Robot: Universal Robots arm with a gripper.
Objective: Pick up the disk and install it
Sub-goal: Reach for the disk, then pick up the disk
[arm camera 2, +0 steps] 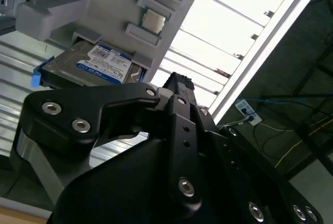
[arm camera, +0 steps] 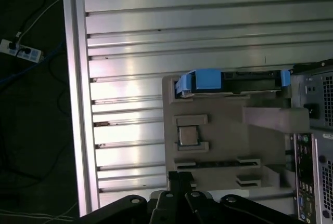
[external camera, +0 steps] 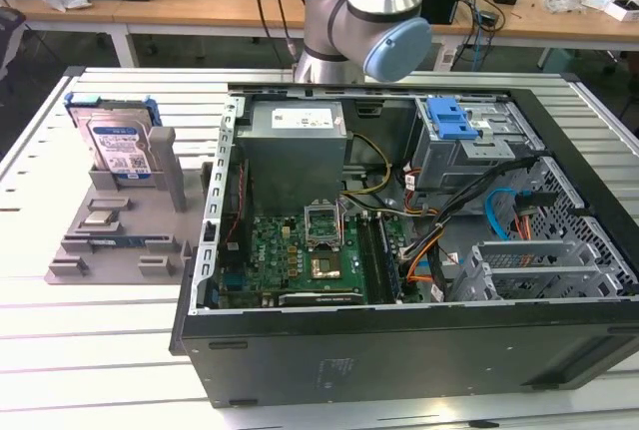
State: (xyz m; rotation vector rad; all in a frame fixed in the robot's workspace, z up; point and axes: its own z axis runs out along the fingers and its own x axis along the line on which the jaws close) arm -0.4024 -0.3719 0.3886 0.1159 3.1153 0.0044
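The robot arm [external camera: 369, 21] is cut off by the top edge of the exterior view. In the second wrist view the gripper [arm camera 2: 177, 86] shows as dark linkage, too foreshortened to tell whether the jaws are parted or closed. The disk [external camera: 118, 146] stands upright in a slot of the grey fixture [external camera: 110, 240] on the slatted surface [external camera: 40, 350], at the exterior view's left, beside the open computer case [external camera: 399, 360]. The slot hides the disk's lower part. In the first wrist view the disk [arm camera: 234, 78] shows edge-on, well apart from the jaws, with the small square chip [arm camera: 187, 135] between them.
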